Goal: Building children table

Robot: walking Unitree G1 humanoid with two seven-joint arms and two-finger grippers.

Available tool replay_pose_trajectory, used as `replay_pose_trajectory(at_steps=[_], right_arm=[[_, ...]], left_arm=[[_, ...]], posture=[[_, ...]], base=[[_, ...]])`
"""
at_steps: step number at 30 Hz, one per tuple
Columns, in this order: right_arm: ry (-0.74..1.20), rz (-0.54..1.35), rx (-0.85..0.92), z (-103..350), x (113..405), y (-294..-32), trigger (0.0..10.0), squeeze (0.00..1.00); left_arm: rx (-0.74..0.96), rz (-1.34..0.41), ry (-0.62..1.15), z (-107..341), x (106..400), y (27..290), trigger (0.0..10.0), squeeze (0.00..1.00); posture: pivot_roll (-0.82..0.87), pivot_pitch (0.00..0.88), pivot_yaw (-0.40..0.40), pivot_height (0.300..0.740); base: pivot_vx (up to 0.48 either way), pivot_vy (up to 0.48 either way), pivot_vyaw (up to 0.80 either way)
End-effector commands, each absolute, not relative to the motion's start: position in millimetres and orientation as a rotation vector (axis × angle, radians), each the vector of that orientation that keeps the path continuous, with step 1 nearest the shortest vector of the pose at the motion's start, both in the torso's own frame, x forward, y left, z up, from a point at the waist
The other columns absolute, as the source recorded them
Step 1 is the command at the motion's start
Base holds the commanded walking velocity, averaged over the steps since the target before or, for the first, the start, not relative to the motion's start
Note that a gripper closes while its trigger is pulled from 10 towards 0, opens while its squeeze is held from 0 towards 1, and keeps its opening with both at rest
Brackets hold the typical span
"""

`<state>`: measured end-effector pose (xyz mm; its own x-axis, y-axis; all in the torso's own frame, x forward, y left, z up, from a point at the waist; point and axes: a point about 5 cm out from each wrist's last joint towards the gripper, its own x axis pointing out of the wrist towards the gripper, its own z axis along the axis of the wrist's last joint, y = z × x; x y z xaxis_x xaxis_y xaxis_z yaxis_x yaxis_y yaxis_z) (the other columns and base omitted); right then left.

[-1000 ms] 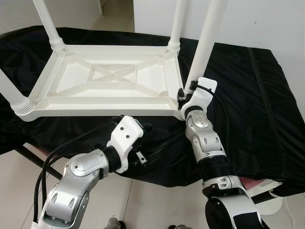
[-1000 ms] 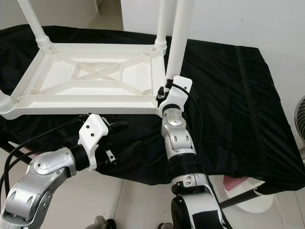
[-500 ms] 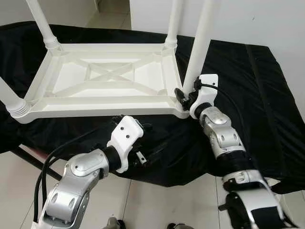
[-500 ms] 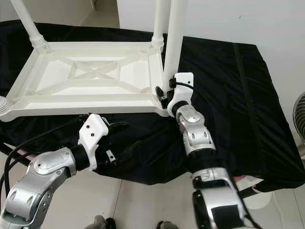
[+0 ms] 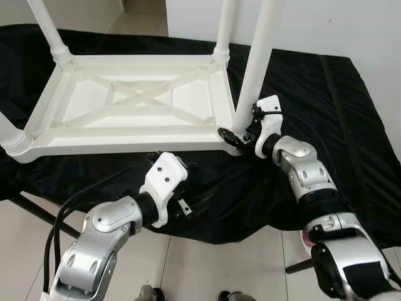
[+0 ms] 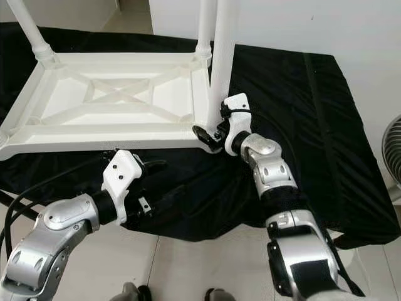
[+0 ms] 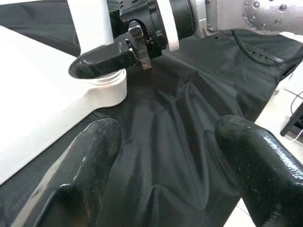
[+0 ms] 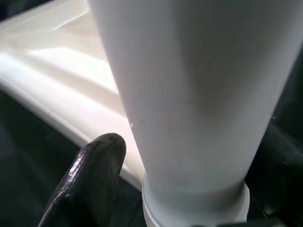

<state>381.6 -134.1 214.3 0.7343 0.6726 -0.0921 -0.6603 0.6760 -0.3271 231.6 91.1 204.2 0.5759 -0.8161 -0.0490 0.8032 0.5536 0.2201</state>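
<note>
A: In the head views, what has changed over the last second?

B: The right gripper [image 5: 240, 130] has swung round the near right leg [image 5: 255, 61]. A second ago the forearm rose straight up beneath that corner; now it reaches in from the right, lying low across the black cloth [image 5: 351, 125]. One black finger shows at the corner socket. That looks like part of turning the leg into its socket, so the last leg is probably nearly seated.

A: And the table itself?

B: The white table top [image 5: 135, 103] lies upside down on the cloth, its ribbed underside with a crossed brace facing up. Four white legs stand at its corners. The left gripper [image 5: 188, 188] hovers below the near edge, touching nothing.

A: The left wrist view?

B: The left fingers [image 7: 90, 156] are spread wide over bare cloth. Beyond them the right gripper's finger stands beside the leg just above its ringed collar.

A: The right wrist view?

B: The leg fills the space between the fingers [image 8: 90, 175], one on each side. They stand open around its smooth white tube just above the collar.
</note>
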Motion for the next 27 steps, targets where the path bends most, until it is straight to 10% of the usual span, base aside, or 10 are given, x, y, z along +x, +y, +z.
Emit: replay_pose_trajectory(at_steps=[1,27], right_arm=[[0.009,0.826,-0.363,204.1,380.7,-128.1,10.0,0.00],[0.103,1.319,-0.357,191.8,366.5,-106.1,10.0,0.00]], left_arm=[[0.236,-0.870,-0.073,207.0,232.3,95.3,10.0,0.00],[0.239,-0.860,-0.067,207.7,231.7,97.2,10.0,0.00]], posture=[[0.00,0.160,0.028,0.740],[0.02,0.163,0.033,0.740]], base=[[0.000,0.000,0.00],[0.000,0.000,0.00]])
